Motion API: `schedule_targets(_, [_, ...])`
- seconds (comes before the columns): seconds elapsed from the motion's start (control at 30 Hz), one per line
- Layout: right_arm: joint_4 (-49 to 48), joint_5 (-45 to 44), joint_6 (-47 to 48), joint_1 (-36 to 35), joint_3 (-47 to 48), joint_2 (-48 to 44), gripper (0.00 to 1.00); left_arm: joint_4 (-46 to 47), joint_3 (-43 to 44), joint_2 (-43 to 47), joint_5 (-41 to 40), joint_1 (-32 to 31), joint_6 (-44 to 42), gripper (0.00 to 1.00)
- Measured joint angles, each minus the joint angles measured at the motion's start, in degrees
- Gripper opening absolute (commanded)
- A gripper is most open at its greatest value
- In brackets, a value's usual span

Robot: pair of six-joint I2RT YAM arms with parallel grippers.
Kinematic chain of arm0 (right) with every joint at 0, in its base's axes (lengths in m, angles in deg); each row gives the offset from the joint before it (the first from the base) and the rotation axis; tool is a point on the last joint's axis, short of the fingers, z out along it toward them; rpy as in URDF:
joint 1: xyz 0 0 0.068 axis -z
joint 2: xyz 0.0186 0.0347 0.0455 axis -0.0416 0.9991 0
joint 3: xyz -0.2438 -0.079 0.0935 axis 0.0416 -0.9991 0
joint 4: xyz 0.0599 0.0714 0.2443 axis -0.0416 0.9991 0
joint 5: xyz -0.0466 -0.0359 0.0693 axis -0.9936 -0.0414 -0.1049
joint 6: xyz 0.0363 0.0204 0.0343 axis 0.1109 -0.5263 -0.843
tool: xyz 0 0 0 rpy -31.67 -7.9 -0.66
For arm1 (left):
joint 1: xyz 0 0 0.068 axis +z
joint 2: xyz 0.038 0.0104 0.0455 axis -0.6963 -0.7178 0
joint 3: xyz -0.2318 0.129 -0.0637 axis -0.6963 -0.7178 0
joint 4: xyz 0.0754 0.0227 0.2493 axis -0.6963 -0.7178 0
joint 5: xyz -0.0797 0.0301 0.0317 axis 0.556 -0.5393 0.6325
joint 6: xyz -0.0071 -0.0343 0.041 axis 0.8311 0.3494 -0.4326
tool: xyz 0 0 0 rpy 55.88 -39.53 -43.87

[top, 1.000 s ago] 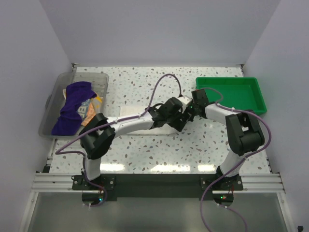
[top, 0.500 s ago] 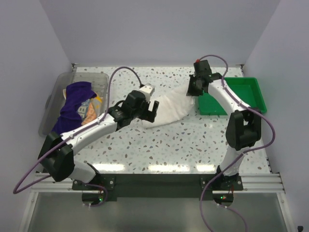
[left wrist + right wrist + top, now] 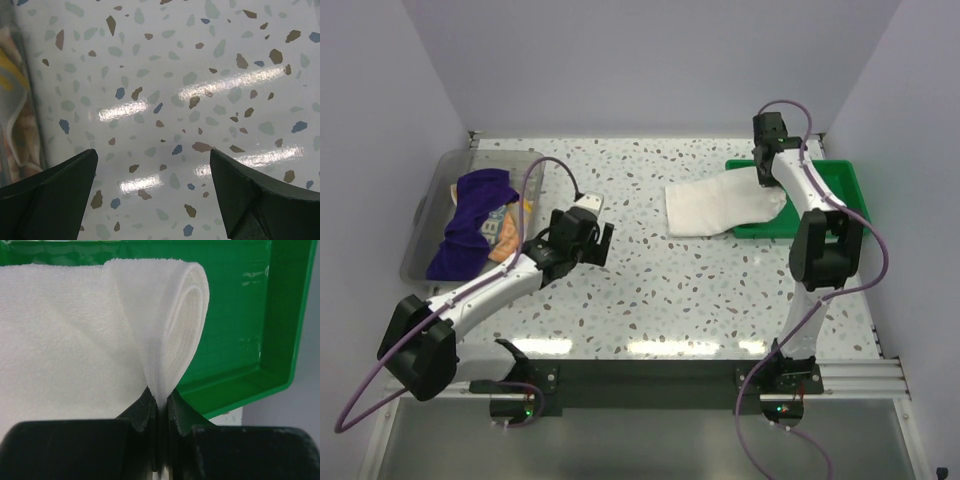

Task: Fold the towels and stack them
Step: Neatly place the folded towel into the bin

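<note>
Stacking step now, folding done on this one by the look of it. The white towel (image 3: 715,208) lies in the upper right of the overhead view. Its left part is flat on the tabletop (image 3: 720,290) and its right end reaches over the near-left corner of the green tray (image 3: 840,190).

The right tool (image 3: 160,399) is clamped tight on that right end. In the wrist view the cloth is pinched into a narrow seam between the closed jaws, with the folded layers looping up above them and the tray floor behind.

The left tool (image 3: 152,160) is spread wide with nothing in it. It sits over bare speckled tabletop at centre left, just beside the clear bin (image 3: 430,215).

In that bin, at the left edge of the frame, wait the purple towel (image 3: 470,225) and the lettered towel (image 3: 510,225), both bunched and unfolded.

What the next move calls for, as I read it:
- The right arm must carry the whole white towel into the tray and let go only once the layers lie flat, or the fold may spring open.
- The left arm looks placed to reach into the bin for the next towel.
</note>
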Motion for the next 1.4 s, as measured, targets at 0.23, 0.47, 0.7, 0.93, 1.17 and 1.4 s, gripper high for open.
schedule_targets(0.23, [-5.5, -5.7, 8.0, 3.2, -0.4, 5.0, 0.0, 0.5, -0.5, -2.0, -6.5, 0.1, -1.0, 1.0])
schedule_targets(0.47, [-12.0, -10.3, 15.5, 5.2, -1.3, 8.0, 0.0, 1.4, -0.9, -3.7, -8.1, 0.2, -1.0, 1.0])
schedule_targets(0.7, [-16.7, -14.1, 20.6, 5.9, -1.3, 12.7, 0.0, 1.8, -1.2, -5.1, -6.3, 0.2, -0.6, 1.0])
schedule_targets(0.93, [-20.3, -17.0, 23.9, 6.6, -1.3, 15.8, 0.0, 1.6, -1.0, -6.0, -4.9, 0.2, -0.4, 1.0])
schedule_targets(1.17, [-24.2, -20.2, 26.4, 7.3, -1.3, 16.9, 0.0, 1.3, 0.8, -7.4, -3.6, 0.2, -0.4, 1.0])
schedule_targets(1.4, [-28.2, -22.6, 29.8, 9.0, -1.8, 17.6, 0.0, 1.2, 1.3, -8.2, -3.3, 0.2, -0.4, 1.0])
